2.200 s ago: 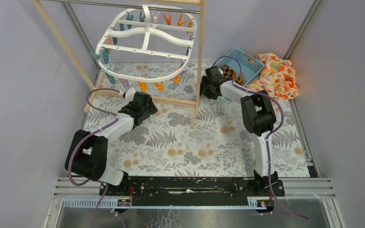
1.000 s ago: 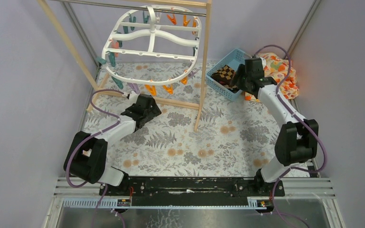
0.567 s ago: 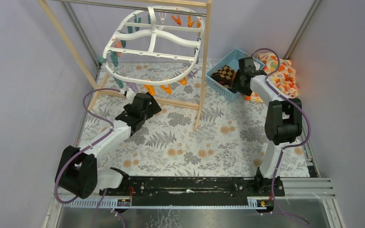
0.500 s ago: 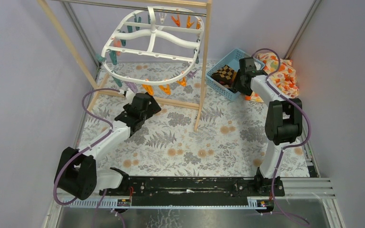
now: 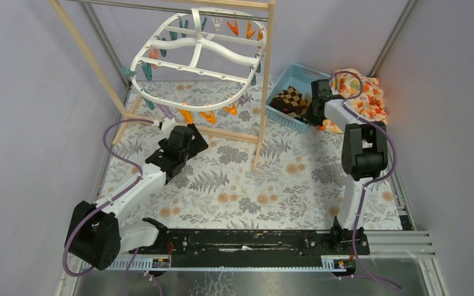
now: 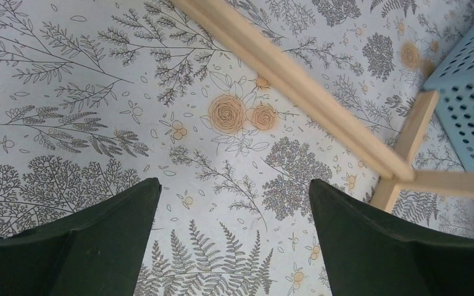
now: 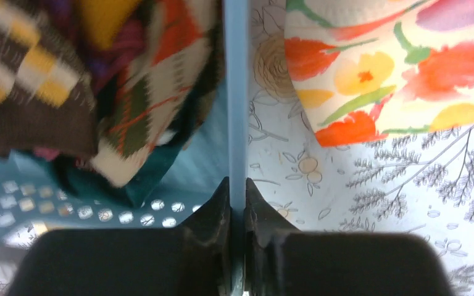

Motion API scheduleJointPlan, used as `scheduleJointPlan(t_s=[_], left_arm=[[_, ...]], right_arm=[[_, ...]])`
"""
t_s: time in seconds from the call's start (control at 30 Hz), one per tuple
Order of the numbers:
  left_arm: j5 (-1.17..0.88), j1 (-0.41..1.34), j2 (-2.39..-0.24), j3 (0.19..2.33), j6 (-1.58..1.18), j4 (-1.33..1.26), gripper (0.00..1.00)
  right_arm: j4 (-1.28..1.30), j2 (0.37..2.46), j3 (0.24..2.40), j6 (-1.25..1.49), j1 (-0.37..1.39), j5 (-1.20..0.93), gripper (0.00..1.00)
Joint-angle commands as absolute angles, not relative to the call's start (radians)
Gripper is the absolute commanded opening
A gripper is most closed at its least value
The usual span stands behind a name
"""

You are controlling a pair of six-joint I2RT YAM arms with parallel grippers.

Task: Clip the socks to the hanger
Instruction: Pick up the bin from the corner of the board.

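The socks (image 5: 290, 98) lie heaped in a blue basket (image 5: 282, 116) at the back right. A dark brown checked one (image 7: 24, 74) and an argyle one (image 7: 154, 80) show in the right wrist view. My right gripper (image 5: 316, 106) is shut on the basket's thin blue wall (image 7: 236, 92), one finger inside and one outside (image 7: 237, 185). The white oval hanger (image 5: 191, 75) hangs from the wooden rack with teal and orange pegs dangling. My left gripper (image 5: 190, 137) hovers low over the flowered mat, jaws wide open and empty (image 6: 234, 188).
A wooden rack rail (image 6: 296, 86) and its upright post (image 5: 263, 92) stand between the two arms. The orange floral cloth (image 5: 361, 92) is bunched just right of the basket (image 7: 395, 61). Grey walls close in on both sides.
My right gripper closed onto the basket wall, and the basket shifted slightly left. The hanger swung a little. The left gripper stayed open near the rack's base rail.
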State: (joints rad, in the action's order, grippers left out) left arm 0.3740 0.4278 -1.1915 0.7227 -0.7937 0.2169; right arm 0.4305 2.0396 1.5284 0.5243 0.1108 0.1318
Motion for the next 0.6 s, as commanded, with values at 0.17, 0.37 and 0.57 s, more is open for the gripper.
scheduleJointPlan(t_s=[0.17, 0.37, 0.57], left_arm=[[0.414, 0.443, -1.154, 0.694, -0.788, 0.238, 0.99], [0.399, 0.451, -1.155, 0.698, -0.792, 0.234, 0.99], [0.390, 0.457, -1.146, 0.711, -0.768, 0.238, 0.99]], right_arm=[[0.418, 1.893, 1.501, 0.515, 0.105, 0.189, 0.00], [0.479, 1.816, 1.557, 0.494, 0.090, 0.215, 0.00], [0.560, 1.767, 1.598, 0.469, 0.073, 0.201, 0.00]])
